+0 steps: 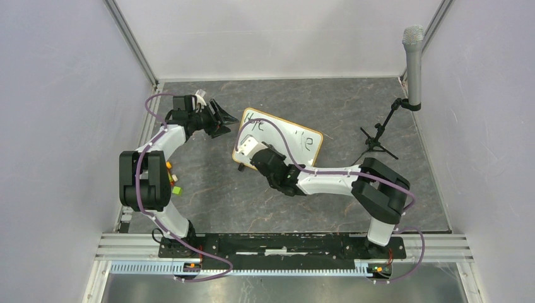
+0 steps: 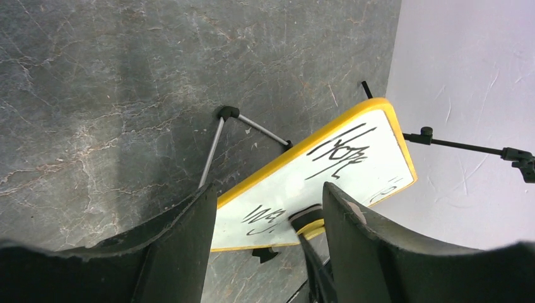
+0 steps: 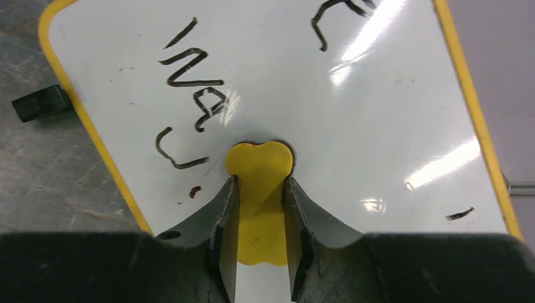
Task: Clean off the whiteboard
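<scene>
From above, we see the whiteboard (image 1: 287, 136) on the table (image 1: 328, 101) bearing black writing. The right gripper (image 1: 252, 151) is over its near-left corner, and the left gripper (image 1: 222, 118) is near its far-left edge.

In the left wrist view, the left gripper (image 2: 270, 189) is spread wide and empty.

In the right wrist view, the right gripper (image 3: 260, 183) clamps a yellow eraser (image 3: 260, 161) that touches the whiteboard (image 3: 353, 126).
</scene>
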You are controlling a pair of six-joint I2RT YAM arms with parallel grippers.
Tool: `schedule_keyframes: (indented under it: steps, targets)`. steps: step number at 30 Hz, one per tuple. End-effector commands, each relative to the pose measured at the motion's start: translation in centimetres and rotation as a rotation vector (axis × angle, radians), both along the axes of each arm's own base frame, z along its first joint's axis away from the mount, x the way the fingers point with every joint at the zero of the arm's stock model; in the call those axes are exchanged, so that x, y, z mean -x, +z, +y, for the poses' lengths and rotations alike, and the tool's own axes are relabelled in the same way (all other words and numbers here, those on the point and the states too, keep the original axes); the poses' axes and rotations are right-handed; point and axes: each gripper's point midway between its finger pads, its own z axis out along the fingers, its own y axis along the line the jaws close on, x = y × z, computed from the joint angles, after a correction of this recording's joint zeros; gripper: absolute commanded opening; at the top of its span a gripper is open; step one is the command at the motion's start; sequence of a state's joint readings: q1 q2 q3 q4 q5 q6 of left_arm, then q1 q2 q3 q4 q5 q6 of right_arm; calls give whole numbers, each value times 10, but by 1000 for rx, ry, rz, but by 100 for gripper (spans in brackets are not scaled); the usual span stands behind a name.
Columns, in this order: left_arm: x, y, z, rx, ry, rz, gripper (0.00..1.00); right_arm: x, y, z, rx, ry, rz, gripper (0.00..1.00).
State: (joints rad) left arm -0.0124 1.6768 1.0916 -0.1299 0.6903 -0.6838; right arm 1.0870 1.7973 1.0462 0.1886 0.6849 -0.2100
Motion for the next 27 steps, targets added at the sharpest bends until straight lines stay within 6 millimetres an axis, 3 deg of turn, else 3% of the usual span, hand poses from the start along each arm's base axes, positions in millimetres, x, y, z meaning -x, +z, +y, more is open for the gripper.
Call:
schedule_keyframes:
  steps: [1, 6, 11, 21, 27]
  targets:
    - [0, 14, -3, 8, -15, -37, 69, -12, 32, -22, -10, -72, -77, 32]
    - [0, 13, -3, 6, -17, -39, 74, -16, 37, -30, -1, -91, -91, 32]
    - [1, 13, -3, 8, -16, -37, 77, -19, 23, -34, 24, -92, -73, 32]
    - [0, 7, -3, 6, -16, -22, 82, -4, -12, 13, -41, 40, 35, 32]
    - [-1, -2, -4, 11, -20, 4, 88, -6, -11, 24, -51, 63, 38, 32]
